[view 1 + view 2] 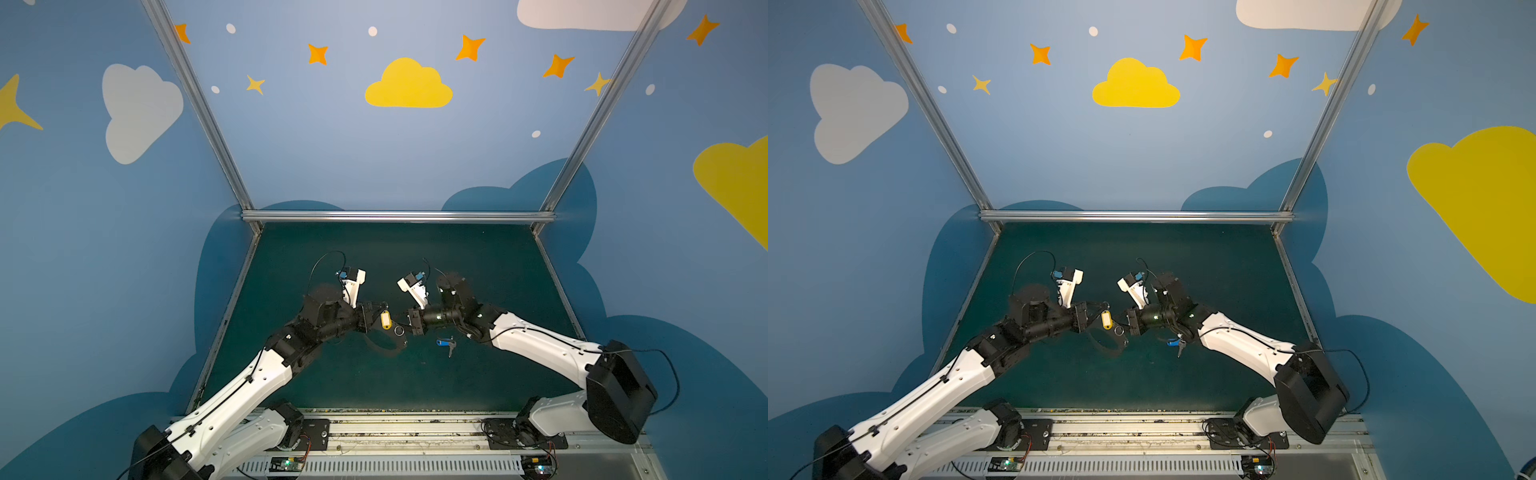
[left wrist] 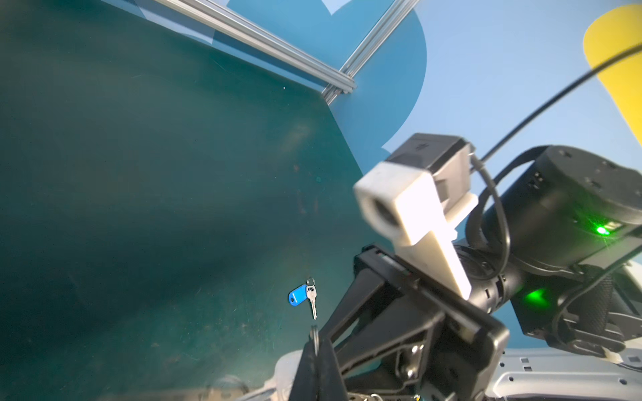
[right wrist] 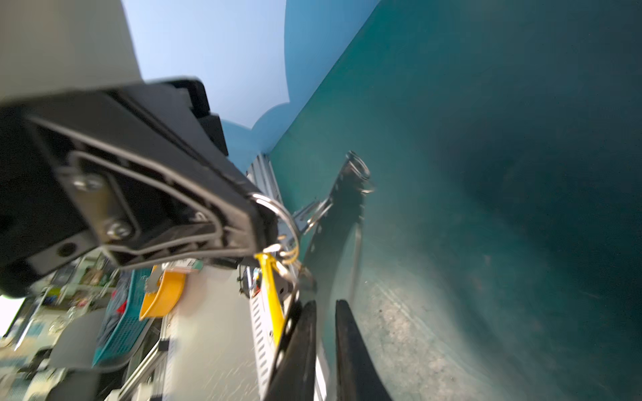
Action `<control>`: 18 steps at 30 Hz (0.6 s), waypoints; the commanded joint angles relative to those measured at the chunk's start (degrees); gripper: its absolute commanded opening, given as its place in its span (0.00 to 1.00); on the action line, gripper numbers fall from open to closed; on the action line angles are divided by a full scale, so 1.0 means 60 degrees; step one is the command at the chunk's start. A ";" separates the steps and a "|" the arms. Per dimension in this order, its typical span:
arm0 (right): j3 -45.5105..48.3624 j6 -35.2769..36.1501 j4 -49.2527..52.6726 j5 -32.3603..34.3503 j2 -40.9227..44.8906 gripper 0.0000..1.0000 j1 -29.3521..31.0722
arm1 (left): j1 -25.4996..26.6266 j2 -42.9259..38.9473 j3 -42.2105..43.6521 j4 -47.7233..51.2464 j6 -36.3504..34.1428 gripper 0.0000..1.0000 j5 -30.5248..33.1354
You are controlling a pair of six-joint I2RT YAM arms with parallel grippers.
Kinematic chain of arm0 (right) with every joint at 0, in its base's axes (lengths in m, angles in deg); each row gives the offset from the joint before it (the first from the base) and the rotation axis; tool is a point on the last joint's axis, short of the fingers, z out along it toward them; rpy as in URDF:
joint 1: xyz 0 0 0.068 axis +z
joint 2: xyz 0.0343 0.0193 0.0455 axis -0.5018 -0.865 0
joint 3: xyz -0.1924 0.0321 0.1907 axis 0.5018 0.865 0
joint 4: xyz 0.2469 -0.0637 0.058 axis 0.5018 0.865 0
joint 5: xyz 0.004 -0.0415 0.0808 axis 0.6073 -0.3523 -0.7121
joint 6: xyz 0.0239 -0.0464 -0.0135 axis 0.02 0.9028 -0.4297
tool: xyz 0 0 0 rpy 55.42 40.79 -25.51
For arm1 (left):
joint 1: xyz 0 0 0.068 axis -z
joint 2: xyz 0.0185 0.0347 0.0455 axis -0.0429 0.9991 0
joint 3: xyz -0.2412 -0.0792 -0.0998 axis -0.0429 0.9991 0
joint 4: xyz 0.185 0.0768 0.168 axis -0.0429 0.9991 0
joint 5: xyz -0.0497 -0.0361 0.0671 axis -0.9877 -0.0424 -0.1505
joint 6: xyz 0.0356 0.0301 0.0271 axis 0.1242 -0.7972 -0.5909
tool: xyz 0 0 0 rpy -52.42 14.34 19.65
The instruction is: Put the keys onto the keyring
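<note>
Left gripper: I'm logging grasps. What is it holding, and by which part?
The left gripper pinches one side of the wire ring carrying the yellow tag.

Green mat (image 1: 374, 257), cloud-painted blue walls (image 1: 332, 145), aluminium frame (image 1: 395, 216)

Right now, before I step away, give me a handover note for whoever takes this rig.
Left tool: shut on a wire ring; the yellow key hangs by it.
Right tool: against the keyring, jaws slightly apart; grip unclear.
Blue key: lying on the mat, untouched.
Done: cannot tell whether the yellow key is on; the blue is not.
Left: finish the yellow key if it isn't on, then thread the blue.
</note>
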 commanded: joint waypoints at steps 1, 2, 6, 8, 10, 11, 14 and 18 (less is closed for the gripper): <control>0.0649 -0.0714 -0.1357 0.0315 0.0556 0.16 -0.0431 | 0.0024 -0.0257 0.0151 -0.1022 0.0476 0.04 0.0136; 0.0787 -0.0848 -0.1773 0.0169 0.0657 0.18 -0.0500 | 0.0029 -0.0258 0.0156 -0.1031 0.0482 0.04 0.0087; 0.0707 -0.0765 -0.2654 -0.1043 0.0535 0.25 -0.0572 | 0.0024 -0.0173 0.0160 -0.1182 0.0554 0.04 -0.0210; 0.0734 -0.0915 -0.3211 -0.1390 0.0349 0.25 -0.0605 | 0.0029 -0.0142 0.0156 -0.1290 0.0553 0.04 -0.0336; 0.0827 -0.1152 -0.3793 -0.1624 0.0177 0.25 -0.0658 | 0.0036 -0.0156 0.0167 -0.1384 0.0585 0.04 -0.0446; 0.0914 -0.1285 -0.4229 -0.1767 0.0104 0.26 -0.0672 | 0.0028 -0.0170 0.0193 -0.1470 0.0600 0.04 -0.0562; 0.1040 -0.1550 -0.4984 -0.1895 0.0008 0.28 -0.0671 | 0.0028 -0.0172 0.0192 -0.1580 0.0607 0.04 -0.0874; 0.1055 -0.1624 -0.5240 -0.1775 -0.0060 0.30 -0.0715 | 0.0021 -0.0094 0.0189 -0.1785 0.0676 0.04 -0.1293</control>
